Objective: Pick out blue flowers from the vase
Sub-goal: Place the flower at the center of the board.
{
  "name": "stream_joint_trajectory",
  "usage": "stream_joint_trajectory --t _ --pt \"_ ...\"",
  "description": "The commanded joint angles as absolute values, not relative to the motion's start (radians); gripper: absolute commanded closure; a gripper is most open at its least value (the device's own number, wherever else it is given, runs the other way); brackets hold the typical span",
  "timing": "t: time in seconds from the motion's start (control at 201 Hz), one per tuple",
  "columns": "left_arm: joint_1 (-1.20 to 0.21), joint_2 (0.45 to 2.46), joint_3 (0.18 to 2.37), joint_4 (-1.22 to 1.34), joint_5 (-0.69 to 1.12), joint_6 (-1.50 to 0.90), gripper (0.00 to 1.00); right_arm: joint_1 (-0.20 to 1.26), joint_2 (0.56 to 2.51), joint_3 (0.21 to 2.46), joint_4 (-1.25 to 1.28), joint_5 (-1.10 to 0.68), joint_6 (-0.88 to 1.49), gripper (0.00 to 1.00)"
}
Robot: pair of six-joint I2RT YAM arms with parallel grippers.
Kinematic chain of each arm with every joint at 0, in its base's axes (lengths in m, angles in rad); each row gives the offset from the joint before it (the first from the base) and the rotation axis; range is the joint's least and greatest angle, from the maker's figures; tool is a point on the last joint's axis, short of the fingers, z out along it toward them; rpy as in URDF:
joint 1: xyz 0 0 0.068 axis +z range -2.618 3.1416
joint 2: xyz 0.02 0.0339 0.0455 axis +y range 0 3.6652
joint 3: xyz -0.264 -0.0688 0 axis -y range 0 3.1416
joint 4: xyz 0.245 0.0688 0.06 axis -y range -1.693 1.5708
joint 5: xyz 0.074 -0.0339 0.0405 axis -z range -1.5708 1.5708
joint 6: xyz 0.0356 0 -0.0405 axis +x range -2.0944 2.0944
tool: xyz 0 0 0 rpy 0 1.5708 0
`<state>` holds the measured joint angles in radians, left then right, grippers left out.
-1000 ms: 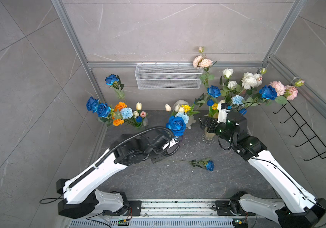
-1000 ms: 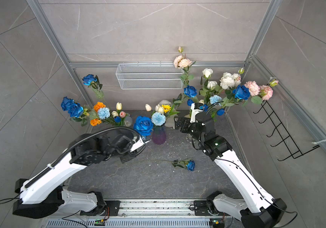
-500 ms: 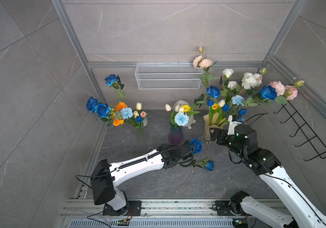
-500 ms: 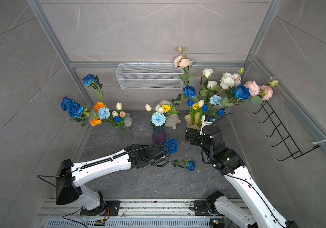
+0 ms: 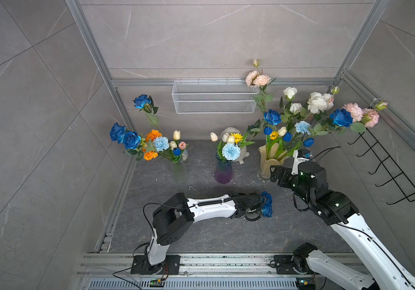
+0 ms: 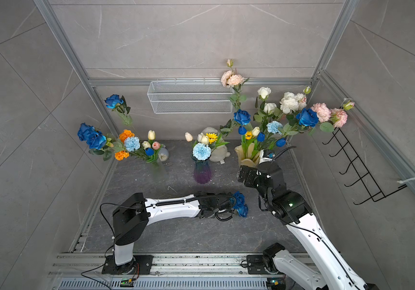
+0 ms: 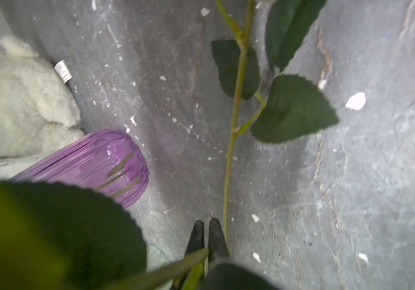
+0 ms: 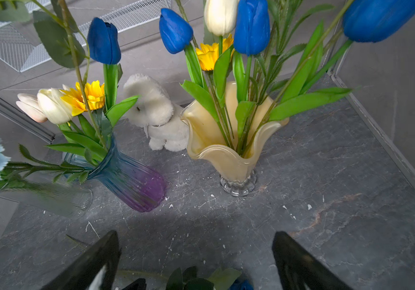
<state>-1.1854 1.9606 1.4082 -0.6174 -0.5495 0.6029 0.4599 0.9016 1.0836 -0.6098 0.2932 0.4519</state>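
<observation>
Mid-table, the left pincer is clenched on the stem of a blue rose, whose head is just beside a second blue rose lying on the table. Farther back, the right pincer gapes empty before the cream vase. Blue tulips stand in that vase near the far edge.

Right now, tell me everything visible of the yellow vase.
The yellow vase looks like milky glass, with a wavy flared rim and a clear ribbed foot. It stands upright on the table, beside the white plush toy. Blue tulips, a white tulip and more stand in it. The open right gripper is apart from it.
</observation>
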Motion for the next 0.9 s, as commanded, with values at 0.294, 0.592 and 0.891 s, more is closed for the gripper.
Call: stream_joint_trajectory --t 0.294,0.592,0.891 --pt "-1.161 2.04 1.411 -0.508 -0.524 0.636 0.99 0.455 0.906 1.066 -0.592 0.295 0.466 0.04" --pt "-1.131 2.04 1.425 -0.525 -0.508 0.604 0.81 0.454 0.916 1.057 -0.577 0.285 0.477 0.04" --pt "-1.103 2.052 1.473 -0.545 -0.511 0.605 0.72 0.455 0.929 1.048 -0.555 0.27 0.476 0.04"
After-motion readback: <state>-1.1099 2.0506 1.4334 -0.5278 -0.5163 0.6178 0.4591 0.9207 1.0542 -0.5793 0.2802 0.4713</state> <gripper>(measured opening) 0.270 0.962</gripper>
